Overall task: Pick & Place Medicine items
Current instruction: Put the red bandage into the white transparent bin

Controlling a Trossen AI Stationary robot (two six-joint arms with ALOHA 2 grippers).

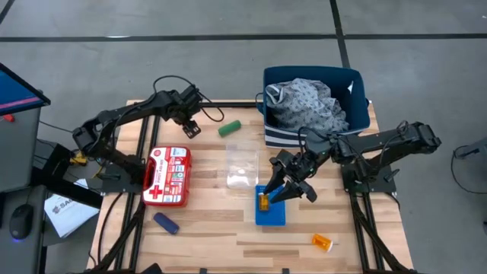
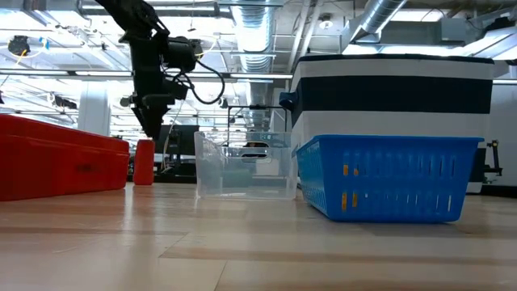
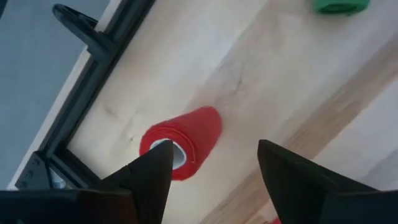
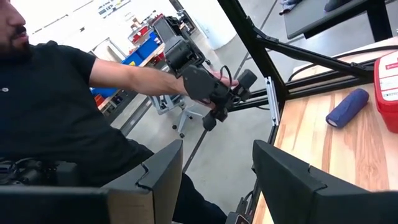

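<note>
A red tube (image 3: 186,134) stands upright on the wood near the table's far left corner (image 2: 144,162). My left gripper (image 3: 214,149) hangs open just above it (image 2: 153,128), pointing down; in the high view the gripper (image 1: 190,125) hides the tube. A green tube (image 1: 229,128) lies to its right. A dark-blue tube (image 1: 166,222) lies near the near left edge. One orange pill bottle (image 1: 264,202) lies in the small blue basket (image 1: 274,217); another (image 1: 323,242) lies on the table near the right. My right gripper (image 1: 283,186) is open over the basket, with nothing between its fingers (image 4: 217,168).
The red-and-white first-aid case (image 1: 167,176) lies shut on the left. A clear plastic container (image 1: 242,164) stands mid-table. A large blue bin (image 1: 358,84) with the patterned cloth (image 1: 308,103) stands at the far right. A person (image 4: 56,106) sits beyond the near edge.
</note>
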